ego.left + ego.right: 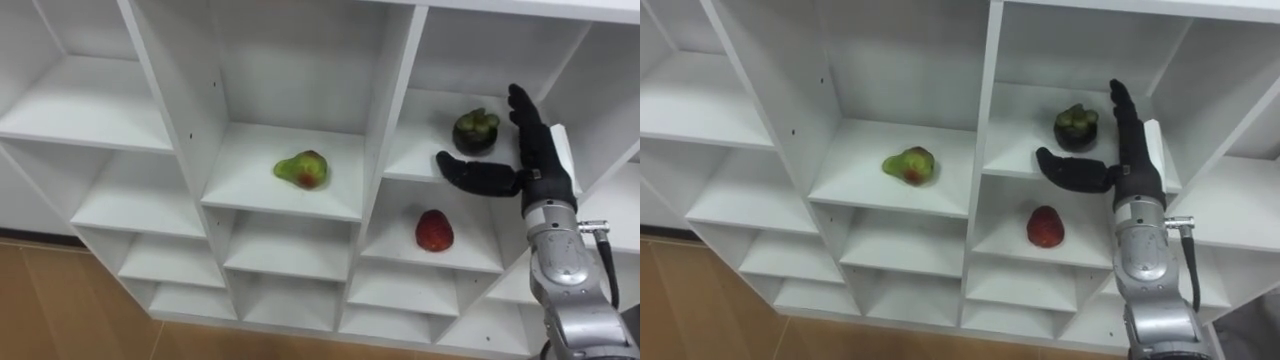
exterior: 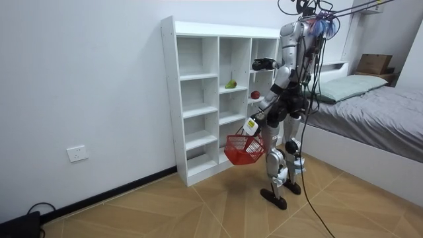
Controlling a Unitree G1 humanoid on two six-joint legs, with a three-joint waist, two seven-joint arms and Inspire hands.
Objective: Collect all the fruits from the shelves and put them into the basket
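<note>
A dark mangosteen [image 1: 476, 131] with a green cap sits on an upper right shelf of the white closet [image 1: 395, 110]. My right hand [image 1: 538, 160] is open just to its right, fingers straight up and thumb stretched out below the fruit, not touching it. A green-red pear [image 1: 303, 169] lies in the middle compartment. A red fruit [image 1: 434, 231] rests one shelf below the mangosteen. In the room view I stand facing the closet, and my left hand [image 2: 253, 122] hangs low, curled on the handle of a red basket [image 2: 243, 149].
The other closet compartments [image 1: 90, 100] hold nothing. A bed [image 2: 370, 112] stands behind me at the room view's right. Wooden floor [image 2: 198, 205] lies around me, and a wall socket [image 2: 77, 153] is low on the wall.
</note>
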